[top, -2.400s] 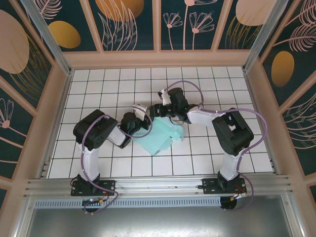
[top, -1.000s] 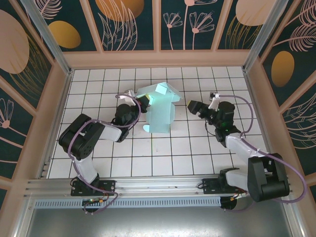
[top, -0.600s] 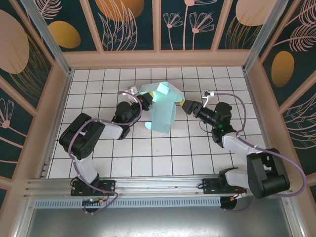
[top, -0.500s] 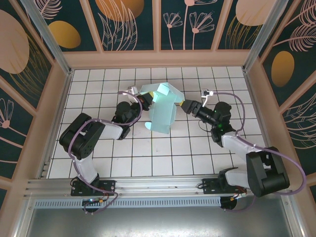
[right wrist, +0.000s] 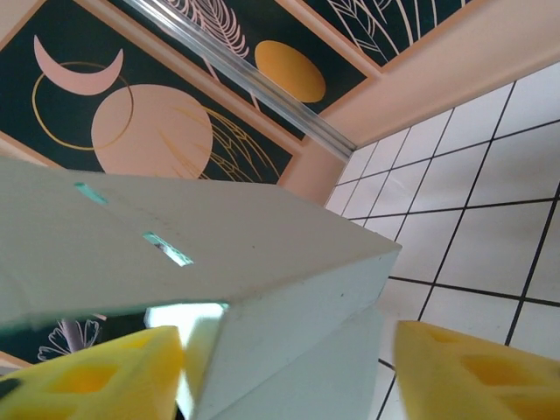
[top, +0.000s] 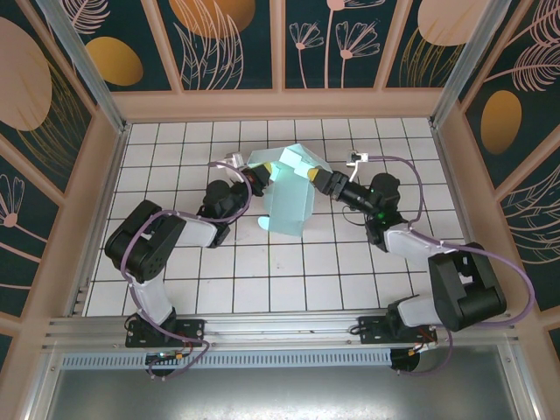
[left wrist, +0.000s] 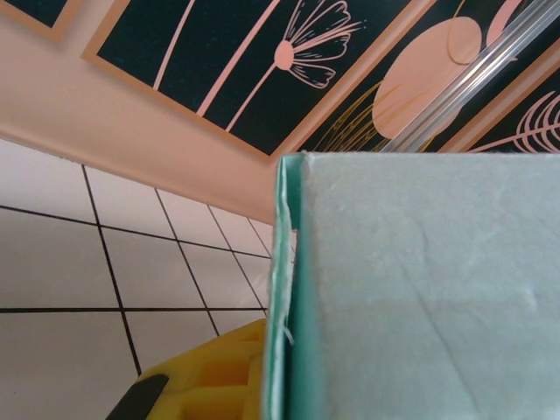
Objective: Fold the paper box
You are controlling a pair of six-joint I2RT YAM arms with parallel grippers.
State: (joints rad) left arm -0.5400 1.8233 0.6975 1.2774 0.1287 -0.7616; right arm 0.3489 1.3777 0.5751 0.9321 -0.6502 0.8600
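Pale-blue box (top: 289, 199) clamped in left gripper (top: 260, 178); with right gripper (top: 313, 178), jaws apart astride its corner, close squarely, crease gently.

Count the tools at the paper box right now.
2. The left tool is shut on the left edge of the paper box; the right tool straddles its upper right corner, jaws apart.

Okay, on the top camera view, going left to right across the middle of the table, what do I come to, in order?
left gripper → paper box → right gripper
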